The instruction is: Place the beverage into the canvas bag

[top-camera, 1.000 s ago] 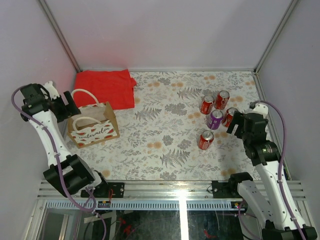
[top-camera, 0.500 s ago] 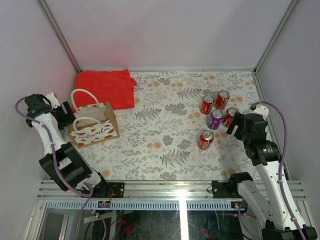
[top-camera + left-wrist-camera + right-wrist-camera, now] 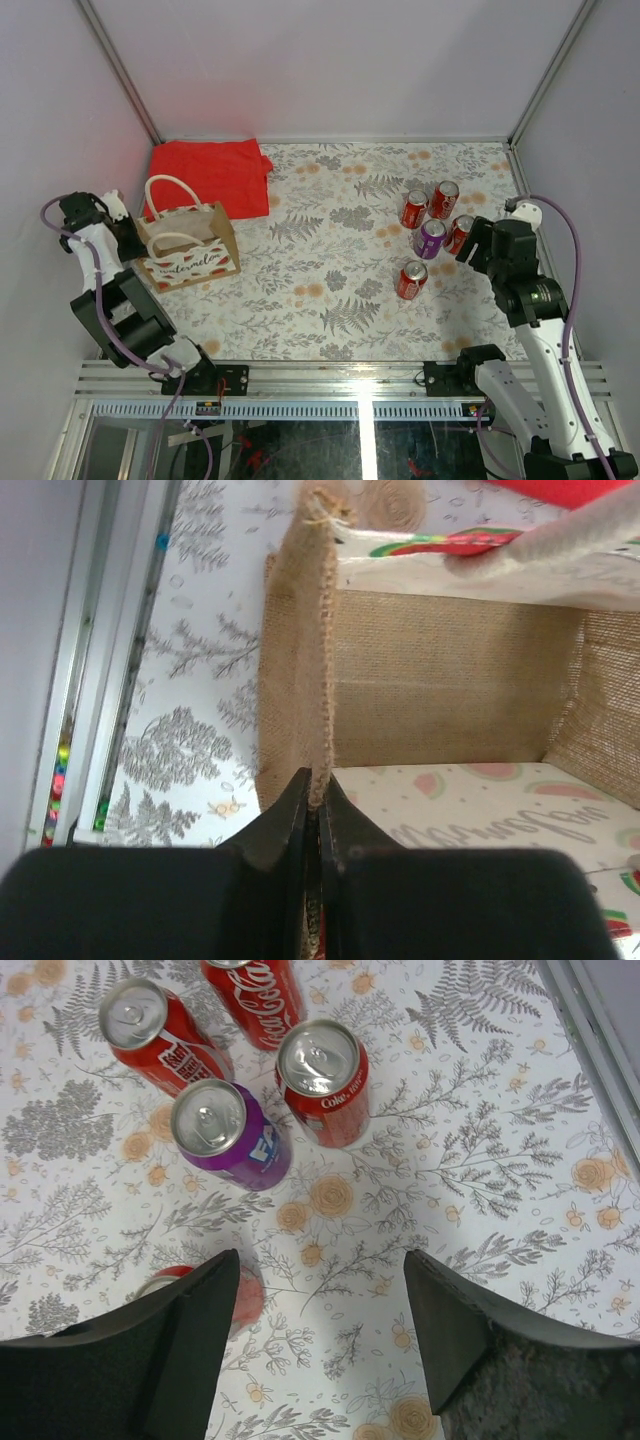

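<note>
The canvas bag (image 3: 190, 247), tan with cream handles and a watermelon print, stands open at the table's left. My left gripper (image 3: 127, 233) is shut on the upper edge of the bag's left wall (image 3: 318, 660), and the burlap rim runs pinched between the fingertips (image 3: 315, 792). Several beverage cans stand at the right: red ones (image 3: 413, 209) and a purple one (image 3: 430, 238). My right gripper (image 3: 478, 244) hovers open above the table just right of them. In the right wrist view the purple can (image 3: 225, 1130) and a red Coke can (image 3: 322, 1075) lie ahead of the gripper (image 3: 320, 1265), with nothing between its fingers.
A folded red cloth (image 3: 212, 175) lies behind the bag at the back left. One red can (image 3: 411, 279) stands apart, nearer the front, partly under my right gripper's left finger (image 3: 190, 1330). Enclosure walls close in on both sides, and a metal rail (image 3: 350, 380) runs along the near edge.
My left gripper has come down against the bag's left wall and shut on its rim, and the bag has shifted slightly. The right gripper's fingers have narrowed a little above the cans.
</note>
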You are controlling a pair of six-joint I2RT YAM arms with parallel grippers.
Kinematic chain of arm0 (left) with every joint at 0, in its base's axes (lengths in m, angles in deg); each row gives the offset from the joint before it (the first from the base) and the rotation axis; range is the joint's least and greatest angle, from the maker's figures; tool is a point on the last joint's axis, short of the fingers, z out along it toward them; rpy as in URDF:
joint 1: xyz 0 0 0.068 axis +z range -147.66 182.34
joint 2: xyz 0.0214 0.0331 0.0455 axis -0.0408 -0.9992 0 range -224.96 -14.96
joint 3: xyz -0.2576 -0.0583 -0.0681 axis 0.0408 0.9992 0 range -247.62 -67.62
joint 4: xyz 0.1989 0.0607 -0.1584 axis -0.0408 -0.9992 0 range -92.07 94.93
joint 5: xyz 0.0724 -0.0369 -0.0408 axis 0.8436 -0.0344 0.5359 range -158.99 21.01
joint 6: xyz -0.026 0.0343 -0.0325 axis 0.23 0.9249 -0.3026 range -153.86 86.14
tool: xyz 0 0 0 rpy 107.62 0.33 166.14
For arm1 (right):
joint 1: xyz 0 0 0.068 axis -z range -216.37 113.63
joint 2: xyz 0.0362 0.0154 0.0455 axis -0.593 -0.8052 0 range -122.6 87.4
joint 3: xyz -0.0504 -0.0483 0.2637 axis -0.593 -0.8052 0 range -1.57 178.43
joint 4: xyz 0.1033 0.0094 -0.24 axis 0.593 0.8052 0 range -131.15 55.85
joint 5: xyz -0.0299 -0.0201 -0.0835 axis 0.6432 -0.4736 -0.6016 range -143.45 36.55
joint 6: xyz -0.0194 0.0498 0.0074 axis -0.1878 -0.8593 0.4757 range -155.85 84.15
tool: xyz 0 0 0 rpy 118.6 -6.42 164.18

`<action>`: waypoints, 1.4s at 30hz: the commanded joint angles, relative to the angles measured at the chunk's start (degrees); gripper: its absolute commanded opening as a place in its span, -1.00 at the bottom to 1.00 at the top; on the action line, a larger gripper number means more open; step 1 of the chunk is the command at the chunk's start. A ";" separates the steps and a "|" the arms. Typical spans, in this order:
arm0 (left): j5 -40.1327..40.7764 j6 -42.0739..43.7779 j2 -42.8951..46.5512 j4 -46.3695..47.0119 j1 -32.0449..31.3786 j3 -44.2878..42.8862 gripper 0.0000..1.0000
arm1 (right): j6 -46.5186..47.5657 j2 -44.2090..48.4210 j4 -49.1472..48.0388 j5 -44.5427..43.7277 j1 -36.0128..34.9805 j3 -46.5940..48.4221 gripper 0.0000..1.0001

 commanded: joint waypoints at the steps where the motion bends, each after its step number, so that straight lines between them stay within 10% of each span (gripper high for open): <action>1: -3.76 3.35 -2.92 0.58 -4.70 -4.56 -0.99 | 0.78 -2.67 -2.26 3.24 -0.34 5.45 0.44; 14: -5.68 8.80 -8.16 -0.96 -30.60 -9.59 -1.00 | 5.71 -9.14 -2.87 10.41 -0.34 15.36 0.18; 42: -20.60 38.97 -6.67 -3.80 -53.78 -9.98 -1.00 | 6.07 -17.56 -0.65 27.45 -1.03 20.27 -0.01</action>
